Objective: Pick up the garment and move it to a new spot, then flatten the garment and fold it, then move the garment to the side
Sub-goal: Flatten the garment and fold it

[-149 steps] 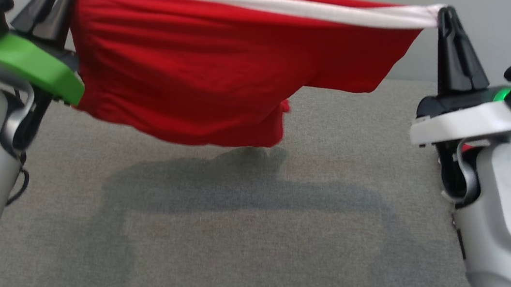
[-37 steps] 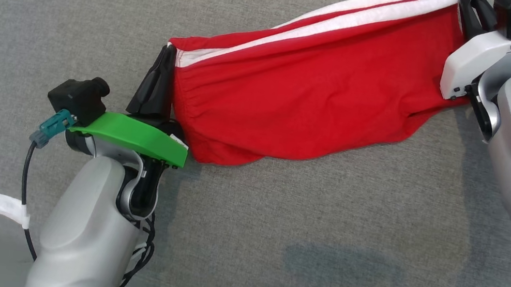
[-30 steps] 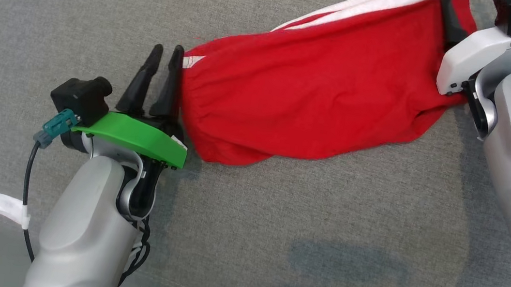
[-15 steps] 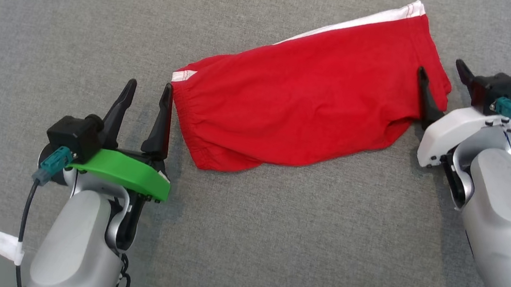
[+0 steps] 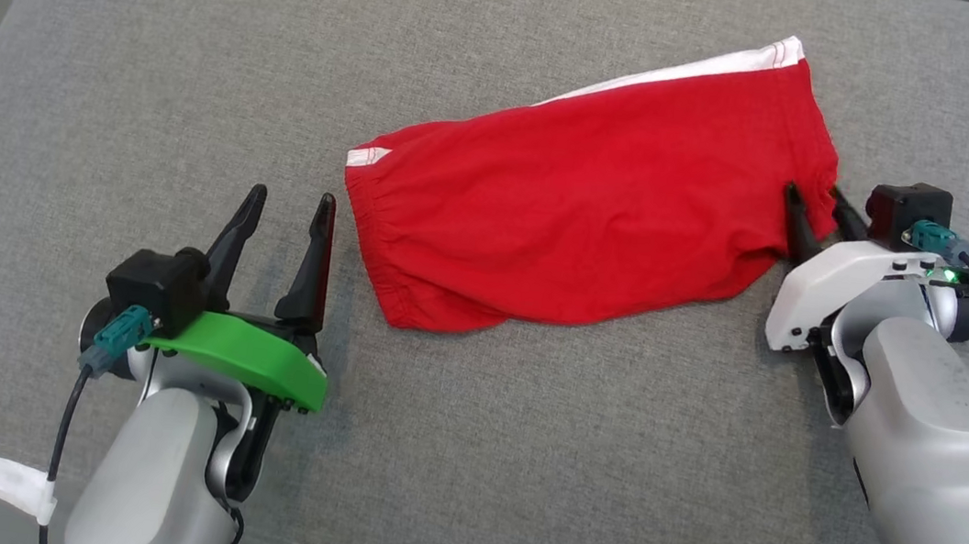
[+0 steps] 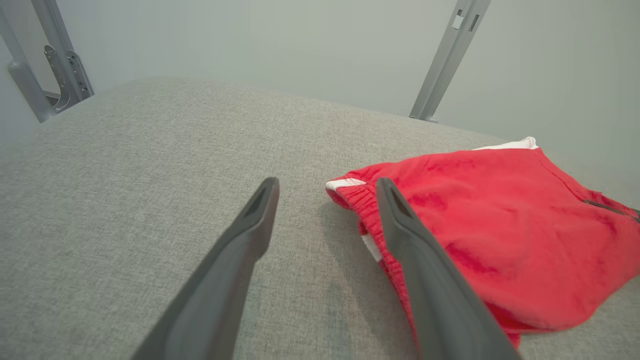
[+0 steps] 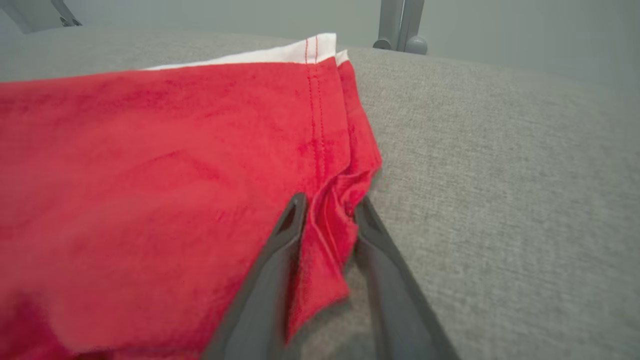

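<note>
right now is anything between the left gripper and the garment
Nothing visible stands between them. The left gripper is open beside the waistband end of the garment, and the gap between them holds just a narrow strip of the bare grey surface.

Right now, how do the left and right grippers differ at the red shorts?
The left gripper stands wide open, empty, beside the waistband end of the red shorts; the right gripper has its fingers closer together, with a fold of the leg hem between them; clamped or not, I cannot tell. The left carries a green mount, the right a white mount. Each sits at one end of the shorts.
</note>
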### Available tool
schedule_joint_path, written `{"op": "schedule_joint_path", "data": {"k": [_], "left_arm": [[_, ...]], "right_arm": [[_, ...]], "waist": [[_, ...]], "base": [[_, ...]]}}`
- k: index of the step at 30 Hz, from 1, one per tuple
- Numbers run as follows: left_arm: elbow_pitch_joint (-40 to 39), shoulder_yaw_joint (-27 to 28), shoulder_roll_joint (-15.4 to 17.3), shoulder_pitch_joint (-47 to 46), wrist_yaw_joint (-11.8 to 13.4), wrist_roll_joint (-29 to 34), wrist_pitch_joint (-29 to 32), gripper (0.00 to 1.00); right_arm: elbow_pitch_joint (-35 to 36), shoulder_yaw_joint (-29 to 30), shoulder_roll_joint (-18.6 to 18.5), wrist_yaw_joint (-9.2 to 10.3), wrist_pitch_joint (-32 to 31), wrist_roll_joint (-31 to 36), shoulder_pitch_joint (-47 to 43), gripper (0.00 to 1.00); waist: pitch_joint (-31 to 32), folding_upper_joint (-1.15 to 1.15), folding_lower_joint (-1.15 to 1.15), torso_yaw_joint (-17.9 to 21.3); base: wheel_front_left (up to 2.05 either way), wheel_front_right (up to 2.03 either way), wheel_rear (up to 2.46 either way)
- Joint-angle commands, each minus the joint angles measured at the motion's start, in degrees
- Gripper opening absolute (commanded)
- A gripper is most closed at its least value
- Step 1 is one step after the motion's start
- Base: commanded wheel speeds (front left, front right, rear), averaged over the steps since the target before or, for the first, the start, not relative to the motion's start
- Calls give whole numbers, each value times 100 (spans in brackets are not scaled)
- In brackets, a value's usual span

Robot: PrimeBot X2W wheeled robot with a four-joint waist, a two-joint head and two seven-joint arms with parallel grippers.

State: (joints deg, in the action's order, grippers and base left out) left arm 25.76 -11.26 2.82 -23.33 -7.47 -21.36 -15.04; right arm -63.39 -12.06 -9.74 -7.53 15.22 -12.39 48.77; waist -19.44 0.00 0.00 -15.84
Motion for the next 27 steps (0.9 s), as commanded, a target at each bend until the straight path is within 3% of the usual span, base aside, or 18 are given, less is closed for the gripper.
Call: {"op": "schedule_joint_path", "data": {"k": [1,7,18,27], "left_arm": [[9,1,21,96,26,14,-14,100],[74,139,22,250,45,179,-13,100],[212,421,22,896,25,564,-14,100],[182,612,22,1294,8,680,-13,100]], "right_arm": [[-75,-1,26,11,-16,-64,-67,0],[374,176,30,11,-10,-196,-359,0],[1273,912,270,10,-9,-443,-1820,0],[1546,1373,335,10,-9,-388,-2685,0]], "waist": [[85,0,0,-12],[360,0,0,131],[1317,0,0,758],[1654,0,0,1030]], "base": [[0,0,0],[0,0,0],[0,0,0],[0,0,0]]}}
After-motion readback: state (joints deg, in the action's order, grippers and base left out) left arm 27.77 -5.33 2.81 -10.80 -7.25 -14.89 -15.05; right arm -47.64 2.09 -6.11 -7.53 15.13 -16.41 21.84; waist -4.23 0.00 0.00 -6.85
